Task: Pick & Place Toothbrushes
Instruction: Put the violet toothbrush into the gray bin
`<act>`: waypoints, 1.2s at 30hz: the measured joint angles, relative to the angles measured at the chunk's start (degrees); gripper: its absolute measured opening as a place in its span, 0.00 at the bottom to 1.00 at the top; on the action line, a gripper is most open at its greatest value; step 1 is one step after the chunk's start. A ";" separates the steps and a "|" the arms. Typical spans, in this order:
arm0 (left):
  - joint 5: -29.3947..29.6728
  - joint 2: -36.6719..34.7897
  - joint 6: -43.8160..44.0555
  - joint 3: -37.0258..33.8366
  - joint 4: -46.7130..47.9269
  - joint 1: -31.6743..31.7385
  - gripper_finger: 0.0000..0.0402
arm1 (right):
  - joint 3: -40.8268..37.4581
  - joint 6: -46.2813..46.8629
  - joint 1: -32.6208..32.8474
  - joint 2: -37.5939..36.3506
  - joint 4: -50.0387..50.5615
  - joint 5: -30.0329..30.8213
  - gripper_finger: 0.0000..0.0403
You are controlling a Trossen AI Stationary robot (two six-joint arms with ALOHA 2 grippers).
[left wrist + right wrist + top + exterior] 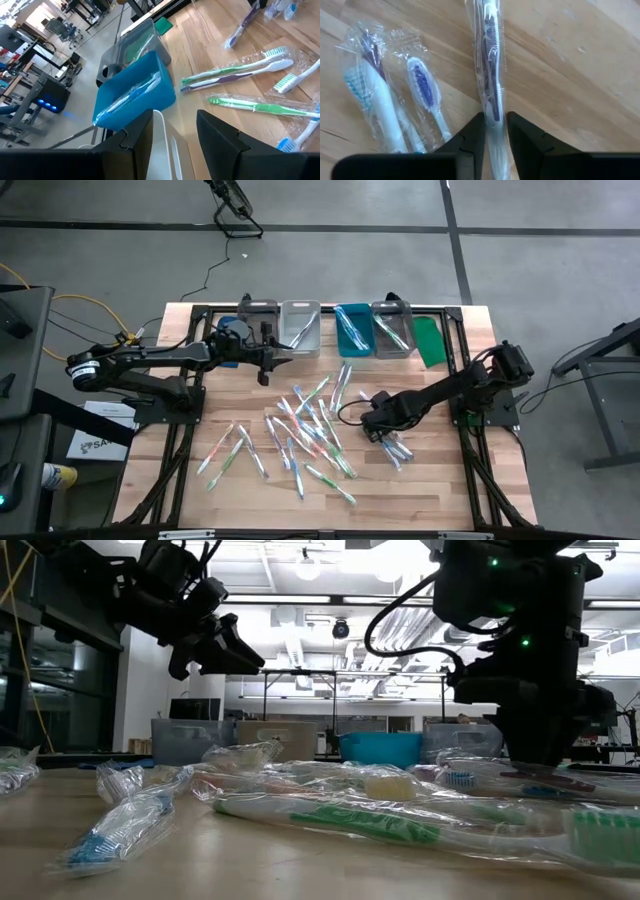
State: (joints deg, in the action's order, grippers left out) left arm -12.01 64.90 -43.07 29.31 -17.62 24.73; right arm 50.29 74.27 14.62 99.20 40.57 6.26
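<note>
Right end effector: clamped on wrapped purple toothbrush, right worktop. Left end effector: apart. Risk: slick wrapper slipping free.

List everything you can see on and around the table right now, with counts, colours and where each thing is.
Toothbrushes: dozens, wrapped, pale with green, blue, purple accents, scattered mid-table.
Purple toothbrush: one, wrapped, between the right gripper's fingers.
Bins: four, grey, clear, teal, clear, in a row at the table's far edge; some hold brushes.
Green sheet: one, beside the rightmost bin.
Table: one, light wood.
Left gripper: open, raised by the bins.
Right gripper: closing on the purple toothbrush, right of the pile.
</note>
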 joint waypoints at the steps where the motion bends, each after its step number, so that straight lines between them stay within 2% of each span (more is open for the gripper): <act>1: -0.01 0.00 0.00 0.01 0.01 0.00 0.37 | -0.05 -0.35 -0.08 0.00 -0.39 -0.10 0.16; 6: -0.11 0.00 0.35 0.01 -0.01 0.00 0.37 | -0.25 -0.92 -0.63 -0.39 -0.80 1.67 0.06; 9: -0.11 0.00 0.63 0.01 0.01 0.00 0.37 | -0.62 -1.14 -0.75 -2.51 -0.87 4.47 0.04; 15: -0.11 0.00 2.07 0.01 -0.26 0.00 0.37 | -0.66 -3.44 0.15 -11.13 -0.10 18.75 0.04; 22: -0.58 0.00 6.09 0.01 -1.20 0.00 0.37 | -1.12 -12.04 2.53 -17.28 -0.28 35.67 0.04; 25: -0.48 0.41 8.65 0.03 -3.31 -0.02 0.37 | -4.23 -14.14 2.10 -19.04 -2.89 39.30 0.04; 28: -0.26 1.20 12.04 0.03 -5.57 -0.02 0.37 | -8.87 -17.52 0.54 -21.72 -10.42 40.85 0.04; 31: -0.31 2.55 14.26 0.03 -6.96 -0.07 0.37 | -15.01 -25.33 -1.89 -23.96 -23.89 39.96 0.04; 36: -0.89 6.27 19.37 0.11 -11.89 -0.07 0.37 | -24.73 -45.13 -8.14 -26.11 -58.41 29.69 0.04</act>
State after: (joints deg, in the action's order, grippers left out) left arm -12.90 71.18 -23.70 29.42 -29.50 24.67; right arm 25.56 29.14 6.48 73.09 -17.84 35.95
